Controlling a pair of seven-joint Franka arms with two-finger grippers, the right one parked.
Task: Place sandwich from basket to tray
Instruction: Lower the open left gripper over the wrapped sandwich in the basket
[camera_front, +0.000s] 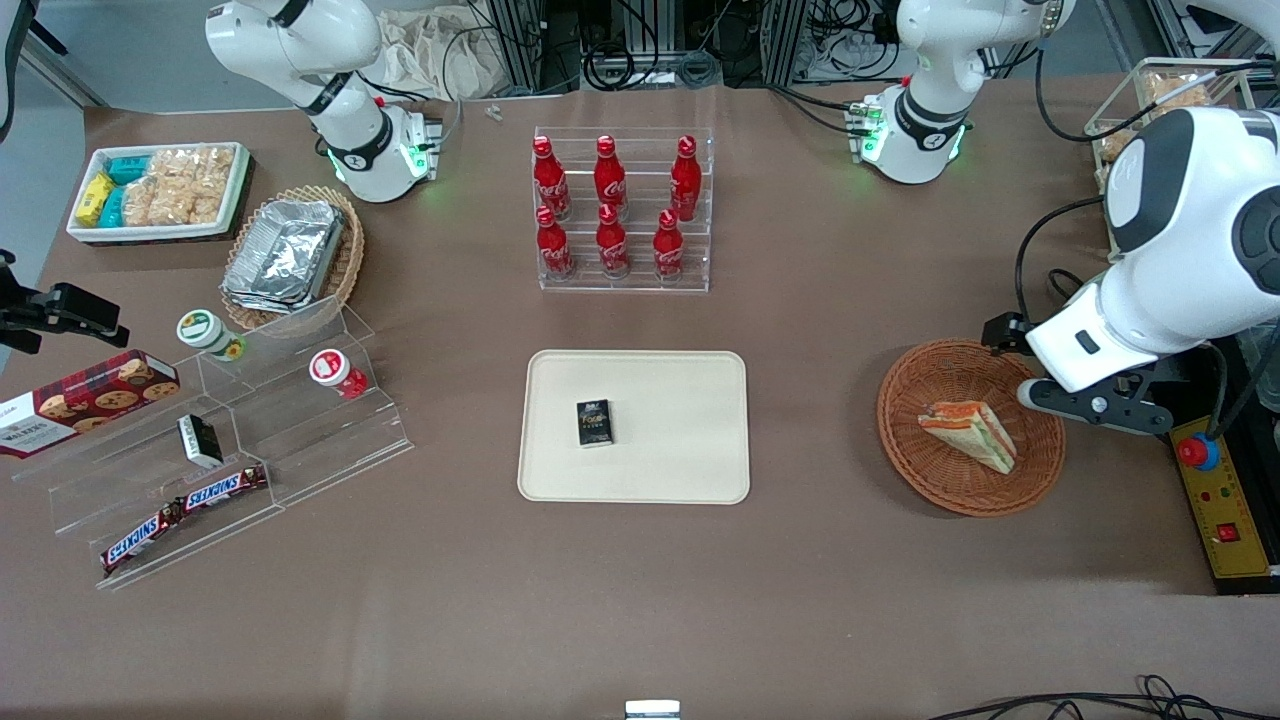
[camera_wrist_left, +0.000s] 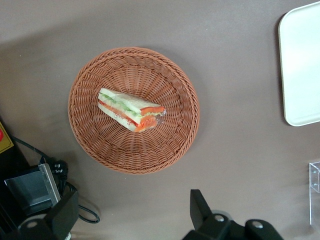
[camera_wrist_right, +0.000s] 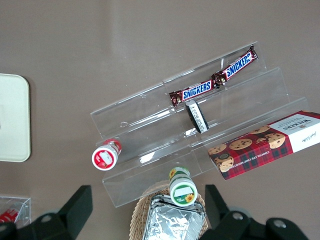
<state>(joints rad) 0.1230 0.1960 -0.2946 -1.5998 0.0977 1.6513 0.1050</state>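
Pincer (camera_wrist_left: 134, 200) of L arm: fingers spread wide, nothing between them. It hangs above the tabletop (camera_front: 820, 300) just outside the basket rim, clear of the sandwich. In the front view its dark body shows at mid-height of the frame, over the basket edge nearest the working arm's end.

Sandwich (camera_front: 968, 434): triangular wedge, pale bread w/ green and orange-red filling layers. It lies on its side in the basket (camera_front: 900, 420), roughly central, cut face away from the front camera.

Basket: round, shallow, reddish-brown wicker. It sits flat on the tabletop and holds only the sandwich.

Tray (camera_front: 680, 450): cream-beige rectangle w/ rounded corners, at frame centre in the front view. It lies well apart from the basket, toward the parked arm's end, w/ bare tabletop between them. One small dark box (camera_front: 594, 422) lies flat on it.

Clear stepped rack (camera_front: 622, 210), upper centre of frame, farther from the front camera than the tray: six red cola bottles, upright, in two rows of three.
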